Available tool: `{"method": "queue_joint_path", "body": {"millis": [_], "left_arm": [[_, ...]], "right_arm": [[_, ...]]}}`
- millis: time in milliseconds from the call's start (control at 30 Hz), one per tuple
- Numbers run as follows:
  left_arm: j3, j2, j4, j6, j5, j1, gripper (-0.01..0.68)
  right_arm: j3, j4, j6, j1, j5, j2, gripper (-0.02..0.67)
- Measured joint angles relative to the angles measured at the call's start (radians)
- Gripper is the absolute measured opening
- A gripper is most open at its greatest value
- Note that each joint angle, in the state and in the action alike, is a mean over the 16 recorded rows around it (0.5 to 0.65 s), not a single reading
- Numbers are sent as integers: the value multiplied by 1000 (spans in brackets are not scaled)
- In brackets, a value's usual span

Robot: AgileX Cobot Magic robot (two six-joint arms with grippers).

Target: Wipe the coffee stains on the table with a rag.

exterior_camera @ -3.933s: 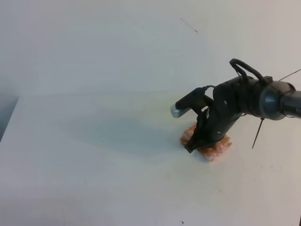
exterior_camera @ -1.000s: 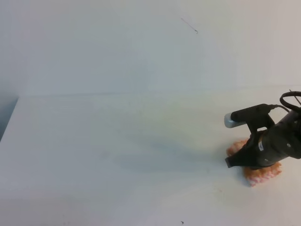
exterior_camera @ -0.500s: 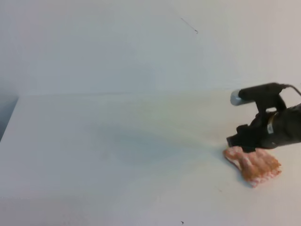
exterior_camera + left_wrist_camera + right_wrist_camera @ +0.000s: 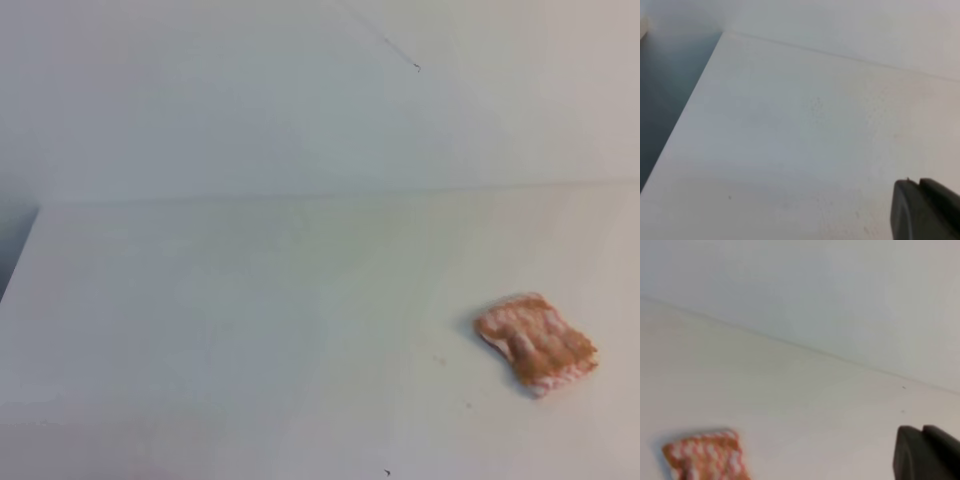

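The rag point(image 4: 537, 343), a wrinkled pink-orange and white cloth, lies free on the white table point(image 4: 250, 300) at the right. No gripper touches it. It also shows in the right wrist view, where the rag point(image 4: 705, 455) sits blurred at the lower left. The coffee stains show faintly just left of the rag in the exterior view. Only a dark corner of my right gripper point(image 4: 927, 452) shows, well to the right of the rag. A similar dark corner of my left gripper point(image 4: 926, 210) hangs over bare table. Neither arm appears in the exterior view.
The table's left edge point(image 4: 687, 107) drops off to a dark floor. A pale wall point(image 4: 300, 90) rises behind the table's far edge. A few tiny dark specks point(image 4: 387, 472) dot the surface.
The right arm dragged the rag rightwards, let it go, lifted off and left the exterior view. The rag stays flat where it was released.
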Motion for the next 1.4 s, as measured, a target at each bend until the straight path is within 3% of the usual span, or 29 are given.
{"method": "queue_joint_path", "body": {"millis": [133,300,733,1400], "left_arm": [[0,0,0,0,0,0,-1],[0,0,0,0,0,0,-1],[0,0,0,0,0,0,-1],[0,0,0,0,0,0,-1]], "right_arm": [[62,-45,14,0,69,-143,28],[199,-22,29,0,65,-323,2],[606,305,-88,0,-127,-715,-1],[725,364,-130,-15,-162,-811,-1]]}}
